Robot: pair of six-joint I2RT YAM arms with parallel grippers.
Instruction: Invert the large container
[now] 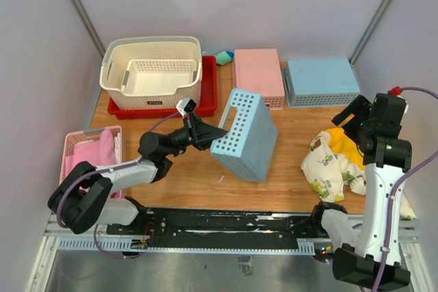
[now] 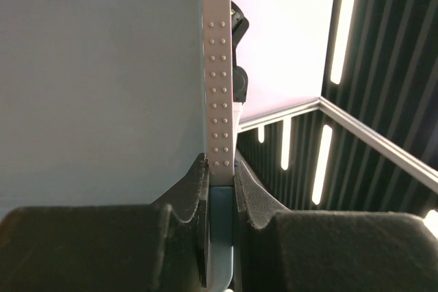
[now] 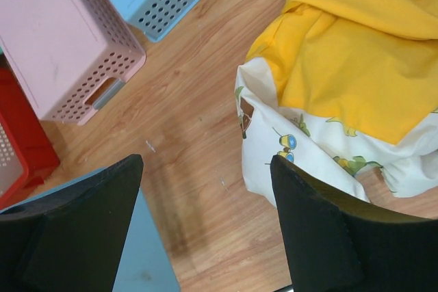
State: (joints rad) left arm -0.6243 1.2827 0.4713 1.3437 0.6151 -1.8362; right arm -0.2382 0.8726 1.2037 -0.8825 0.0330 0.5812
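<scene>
A deep cream perforated basket stands upright at the back left inside a red tray (image 1: 209,87), with a smaller white basket (image 1: 157,76) nested in it. My left gripper (image 1: 209,135) is shut on the rim of the large container, a light blue perforated basket (image 1: 248,135) that is tilted up on one edge mid-table. In the left wrist view the gripper (image 2: 220,169) pinches that rim (image 2: 219,80) between both pads. My right gripper (image 1: 354,111) is open and empty above the table at the right (image 3: 205,169).
An upside-down pink basket (image 1: 259,76) and an upside-down blue basket (image 1: 321,81) sit at the back. A yellow and white cloth (image 1: 335,158) lies at the right, under my right gripper. A pink basket holding pink cloth (image 1: 92,152) sits at the left edge.
</scene>
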